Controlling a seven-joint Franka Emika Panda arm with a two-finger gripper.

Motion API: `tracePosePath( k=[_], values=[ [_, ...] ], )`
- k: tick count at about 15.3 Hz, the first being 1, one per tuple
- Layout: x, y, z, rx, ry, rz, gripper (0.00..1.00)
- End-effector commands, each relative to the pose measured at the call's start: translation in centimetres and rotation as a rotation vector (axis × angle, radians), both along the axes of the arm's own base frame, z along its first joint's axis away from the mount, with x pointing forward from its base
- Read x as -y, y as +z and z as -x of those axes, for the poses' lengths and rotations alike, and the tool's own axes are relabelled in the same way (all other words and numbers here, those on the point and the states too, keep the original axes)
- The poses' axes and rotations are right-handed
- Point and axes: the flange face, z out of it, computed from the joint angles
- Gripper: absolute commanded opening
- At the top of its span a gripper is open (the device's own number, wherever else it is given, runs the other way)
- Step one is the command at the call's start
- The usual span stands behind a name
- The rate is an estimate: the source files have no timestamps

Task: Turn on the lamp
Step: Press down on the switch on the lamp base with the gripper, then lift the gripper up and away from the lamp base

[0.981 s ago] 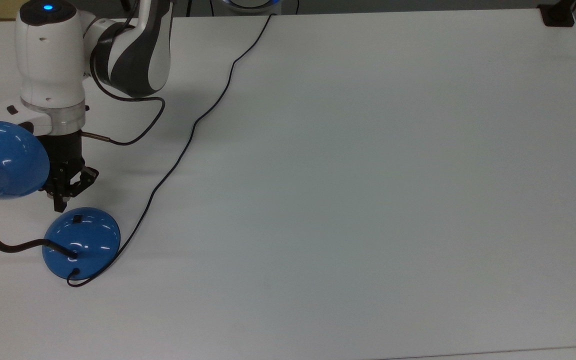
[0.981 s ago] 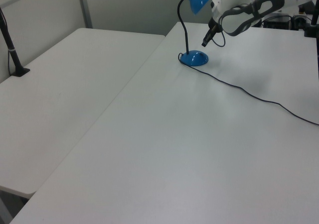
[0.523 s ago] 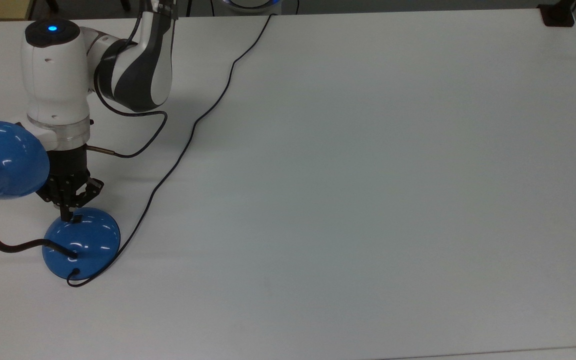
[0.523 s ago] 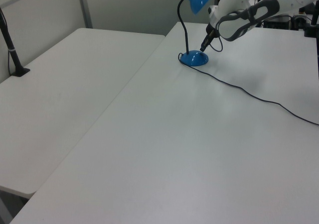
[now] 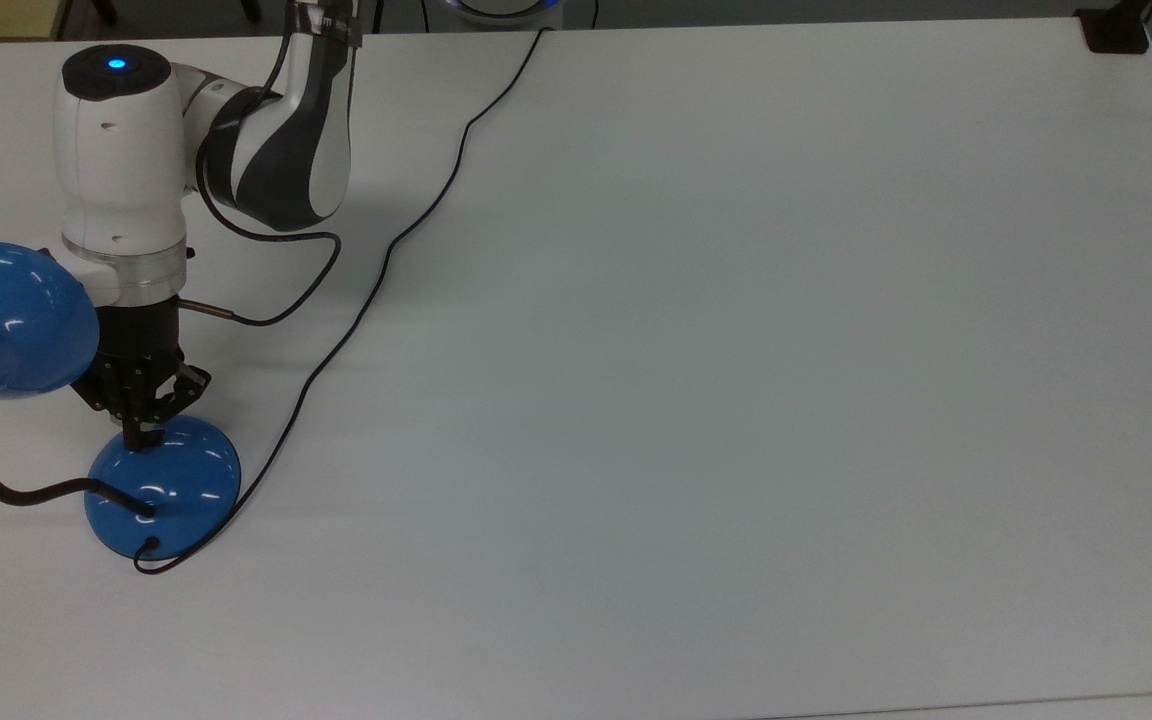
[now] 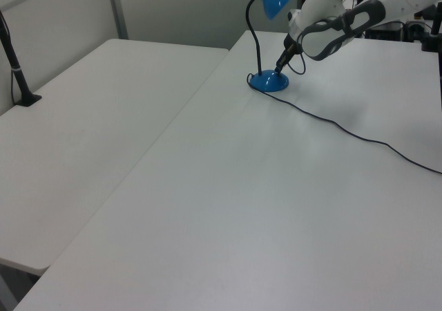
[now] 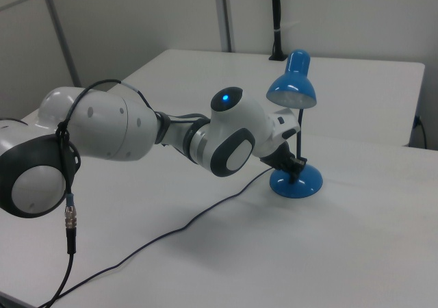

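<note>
The end effector (image 5: 144, 437), fingers drawn together into one narrow tip (apt for prodding a small switch), presses down on the lamp's (image 5: 163, 487) blue base, which stands on the tabletop, well in from its edges.

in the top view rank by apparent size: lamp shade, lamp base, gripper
1. Lamp shade: looks largest, though it sits higher and nearer the camera and is cut off by the top view's left edge, so this may be inflated.
2. Lamp base.
3. Gripper: smallest, its tip on the base.
</note>
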Motion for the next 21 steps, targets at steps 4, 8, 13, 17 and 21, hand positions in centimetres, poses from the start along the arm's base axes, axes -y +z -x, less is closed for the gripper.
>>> tracePosePath(
  k=[4,8,13,17,21],
  values=[
    [-0.6,-1.0,-0.6,0.018,-0.006,-0.003,0.0],
    [-0.8,3.2,0.7,0.009,-0.004,-0.015,0.0],
    [-1.5,7.1,3.5,-0.223,-0.011,-0.109,0.62],
    [-4.7,11.9,5.8,-0.364,0.018,-0.17,1.0],
    [-8.5,18.7,9.8,-0.498,0.096,-0.182,1.0]
  ],
)
